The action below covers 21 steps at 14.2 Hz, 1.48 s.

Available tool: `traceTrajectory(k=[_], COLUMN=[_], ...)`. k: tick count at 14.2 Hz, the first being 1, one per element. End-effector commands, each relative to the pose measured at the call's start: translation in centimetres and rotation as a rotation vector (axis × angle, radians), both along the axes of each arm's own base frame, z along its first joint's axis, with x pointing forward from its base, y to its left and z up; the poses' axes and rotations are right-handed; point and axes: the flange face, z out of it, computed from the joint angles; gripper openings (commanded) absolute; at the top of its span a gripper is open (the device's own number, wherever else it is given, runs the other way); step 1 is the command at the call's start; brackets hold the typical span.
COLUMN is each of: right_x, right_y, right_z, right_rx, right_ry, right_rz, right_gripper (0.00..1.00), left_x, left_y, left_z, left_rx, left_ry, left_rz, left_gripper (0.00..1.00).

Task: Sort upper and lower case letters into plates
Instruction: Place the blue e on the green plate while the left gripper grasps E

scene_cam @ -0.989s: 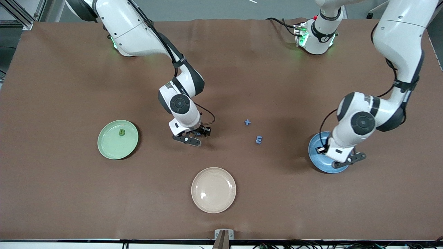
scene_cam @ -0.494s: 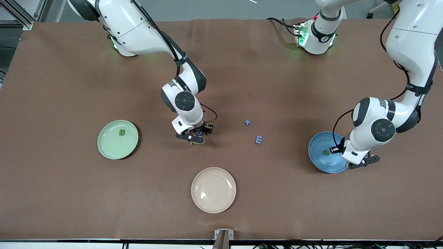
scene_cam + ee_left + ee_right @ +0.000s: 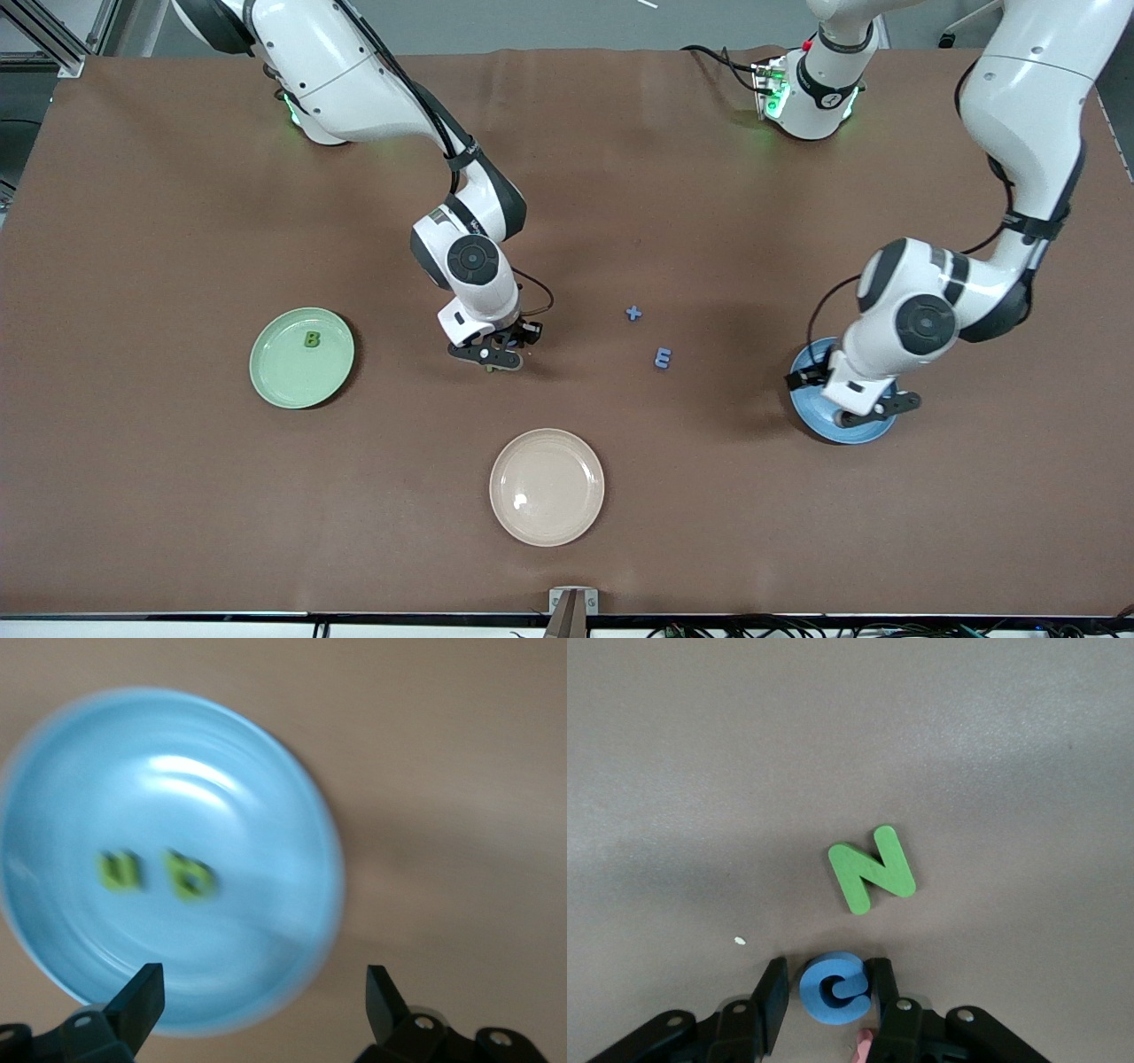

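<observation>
The right gripper point(image 3: 824, 1014) is down at the counter point(image 3: 177, 496) mid-table, its fingers set around a blue letter "G" point(image 3: 833, 988) and about touching it, so as to lift it; a green "N" point(image 3: 871, 868) lies just beside. The left gripper point(image 3: 261, 1010) hangs spread wide and empty over the blue plate point(image 3: 292, 771), which holds two green letters point(image 3: 155, 873), probably lower case, though they are blurred. The mint plate point(image 3: 301, 357) at the right arm's end carries a green "B" point(image 3: 312, 338).
</observation>
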Motion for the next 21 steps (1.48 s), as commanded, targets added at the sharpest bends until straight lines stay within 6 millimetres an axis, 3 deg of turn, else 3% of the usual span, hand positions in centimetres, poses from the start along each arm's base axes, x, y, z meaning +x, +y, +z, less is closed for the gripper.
traceTrajectory(k=[1, 3, 5, 7, 10, 11, 13, 15, 21], right_x=[-0.5, 0.0, 1.2, 3.3, 6.4, 6.7, 8.2, 8.5, 6.6], right_y=[0.0, -0.5, -1.7, -5.4, -12.3, -13.6, -18.2, -21.5, -31.5], right_z=[-0.7, -0.6, 0.3, 1.1, 4.6, 5.3, 6.3, 6.9, 4.2], right_rx=[-0.023, -0.023, -0.02, -0.044, -0.062, -0.069, -0.068, -0.065, -0.039], right_ry=[0.0, 0.004, -0.004, 0.028, 0.075, 0.095, 0.118, 0.141, 0.178], right_rz=[-0.017, -0.027, -0.037, -0.019, 0.066, 0.107, 0.155, 0.215, 0.253], right_gripper=[0.21, 0.02, 0.01, 0.01, 0.01, 0.01, 0.01, 0.01, 0.01], left_x=[-0.6, -1.6, -2.1, -2.8, -4.3, -4.7, -4.8, -4.7, -5.0], left_y=[-6.3, -10.5, -13.8, -16.4, -19.4, -20.2, -20.7, -20.6, -21.1], left_z=[0.4, 0.0, -0.5, -1.4, -2.6, -2.8, -3.3, -4.1, -5.7], left_rx=[-0.004, -0.008, -0.016, -0.015, -0.007, -0.014, -0.023, -0.021, -0.021], left_ry=[-0.005, -0.005, -0.004, 0.005, 0.004, 0.001, -0.009, -0.011, -0.017], left_rz=[0.106, 0.171, 0.262, 0.368, 0.54, 0.58, 0.647, 0.715, 0.804], left_gripper=[1.0, 1.0, 1.0, 1.0, 1.0, 1.0, 0.98, 0.95, 0.93])
